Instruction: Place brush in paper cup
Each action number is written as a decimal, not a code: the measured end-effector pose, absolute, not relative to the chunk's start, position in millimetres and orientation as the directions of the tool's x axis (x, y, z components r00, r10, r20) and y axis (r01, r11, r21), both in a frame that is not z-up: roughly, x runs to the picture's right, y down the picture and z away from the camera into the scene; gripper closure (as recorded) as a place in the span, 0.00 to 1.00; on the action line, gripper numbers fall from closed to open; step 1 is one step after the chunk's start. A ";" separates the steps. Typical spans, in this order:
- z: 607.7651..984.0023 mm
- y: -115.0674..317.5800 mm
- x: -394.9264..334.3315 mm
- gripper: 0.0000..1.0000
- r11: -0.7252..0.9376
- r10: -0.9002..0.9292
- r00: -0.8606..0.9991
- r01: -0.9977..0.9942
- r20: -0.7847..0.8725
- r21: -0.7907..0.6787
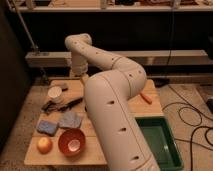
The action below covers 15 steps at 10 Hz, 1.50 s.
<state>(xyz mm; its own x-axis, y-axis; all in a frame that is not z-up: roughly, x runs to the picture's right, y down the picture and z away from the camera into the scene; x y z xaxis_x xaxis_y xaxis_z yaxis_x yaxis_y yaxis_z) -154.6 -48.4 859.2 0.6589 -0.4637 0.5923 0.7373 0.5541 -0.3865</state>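
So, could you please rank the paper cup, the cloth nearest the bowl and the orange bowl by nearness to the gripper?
Gripper hangs over the table at its back edge.
1. Paper cup, at the back.
2. Cloth, mid-table.
3. Orange bowl, front edge.

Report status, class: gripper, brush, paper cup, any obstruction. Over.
Gripper open, empty, at far edge of table, partly hidden by arm. Brush flat on table beside paper cup. Nothing between them.
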 end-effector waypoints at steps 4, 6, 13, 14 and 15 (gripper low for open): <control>859.0 -48.9 -154.3 0.22 0.555 -0.466 0.660 0.737 0.590 -0.386; 858.8 -49.2 -154.1 0.22 0.556 -0.465 0.661 0.736 0.589 -0.386; 864.2 -10.8 -157.5 0.22 0.627 -0.421 0.669 0.703 0.613 -0.336; 865.7 -6.7 -157.2 0.22 0.628 -0.410 0.667 0.701 0.622 -0.337; 866.4 -5.3 -158.1 0.22 0.626 -0.401 0.663 0.702 0.632 -0.339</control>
<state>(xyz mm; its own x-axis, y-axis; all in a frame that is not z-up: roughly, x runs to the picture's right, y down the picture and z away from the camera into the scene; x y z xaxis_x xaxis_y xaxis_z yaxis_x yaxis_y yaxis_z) -158.1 -5.3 866.4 0.6631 -0.4012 0.6319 0.7021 0.6262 -0.3391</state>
